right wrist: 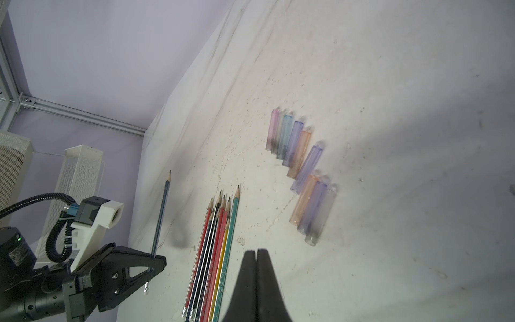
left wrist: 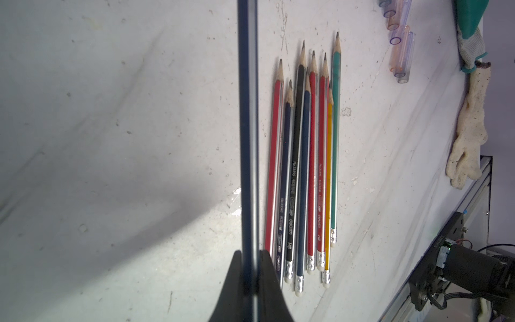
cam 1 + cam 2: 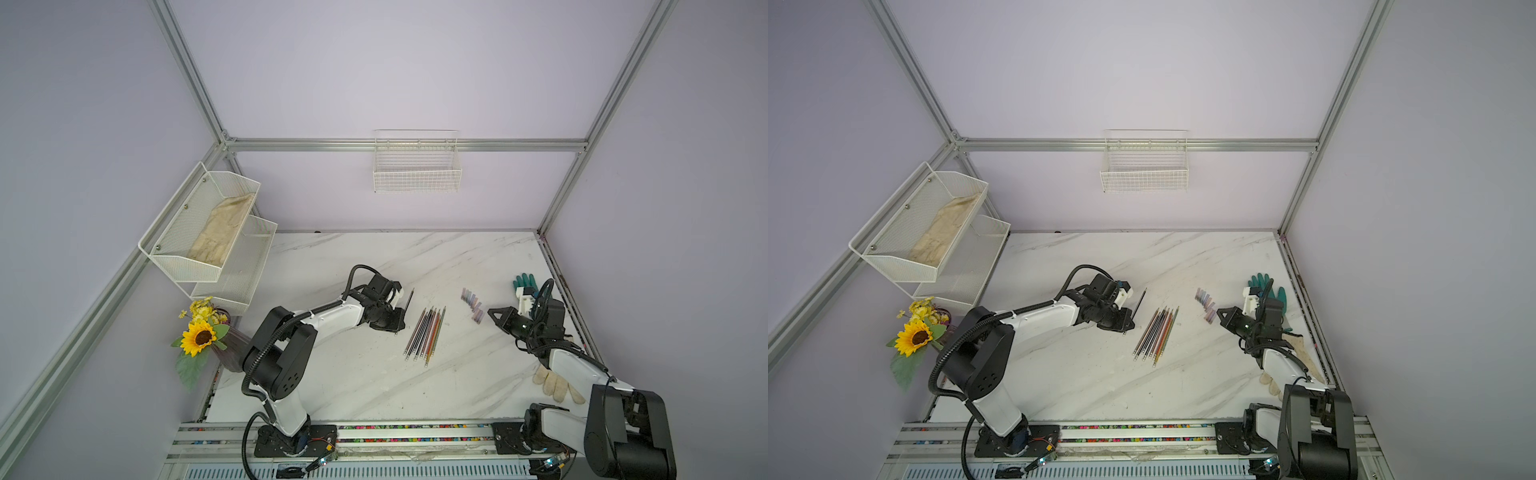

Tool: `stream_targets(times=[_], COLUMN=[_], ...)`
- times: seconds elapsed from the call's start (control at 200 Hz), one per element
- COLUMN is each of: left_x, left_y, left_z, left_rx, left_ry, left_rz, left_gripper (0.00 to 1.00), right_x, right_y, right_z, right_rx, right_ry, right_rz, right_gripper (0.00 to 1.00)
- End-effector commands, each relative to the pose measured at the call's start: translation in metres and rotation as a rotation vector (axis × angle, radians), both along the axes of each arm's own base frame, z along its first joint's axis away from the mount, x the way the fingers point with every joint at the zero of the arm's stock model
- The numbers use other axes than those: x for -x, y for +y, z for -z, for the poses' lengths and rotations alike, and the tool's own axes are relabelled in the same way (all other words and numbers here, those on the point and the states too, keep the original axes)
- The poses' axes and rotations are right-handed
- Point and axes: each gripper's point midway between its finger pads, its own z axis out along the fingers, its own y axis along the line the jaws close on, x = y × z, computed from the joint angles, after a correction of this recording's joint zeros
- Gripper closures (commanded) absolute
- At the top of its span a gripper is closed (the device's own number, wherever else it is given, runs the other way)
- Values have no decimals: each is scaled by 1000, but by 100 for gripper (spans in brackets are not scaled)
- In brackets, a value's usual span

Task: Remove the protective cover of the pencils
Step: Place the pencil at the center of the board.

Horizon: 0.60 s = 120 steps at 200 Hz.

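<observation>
Pinching a dark blue pencil close to its eraser end, the left tool is seen with its fingers pressed against the shaft, the bare sharpened tip pointing toward the back wall. This pencil is held apart from the rest, just to their left. The remaining pencils are laid side by side on the marble bench between the two arms, tips bare and erasers toward the robot; red, navy, black, yellow and green shafts can be made out. A row of translucent covers in pink, blue, violet and orange is laid on the bench to the right of the pencils, apart from them. The right tool is pressed together with nothing in it, near the covers. A green glove and a white glove are seen by the right arm.
</observation>
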Motion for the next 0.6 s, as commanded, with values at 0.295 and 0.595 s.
stream_targets(times=[0.295, 0.595], left_x=[4, 5], left_y=[1, 7], left_z=[15, 28], left_rx=[-28, -71], left_ry=[7, 28], left_rz=[15, 0], left_gripper=[92, 87], right_x=[-6, -7], right_y=[0, 0], right_z=[-3, 1], right_rx=[16, 16], right_ry=[-23, -4], right_rz=[-11, -10], right_gripper=[100, 100])
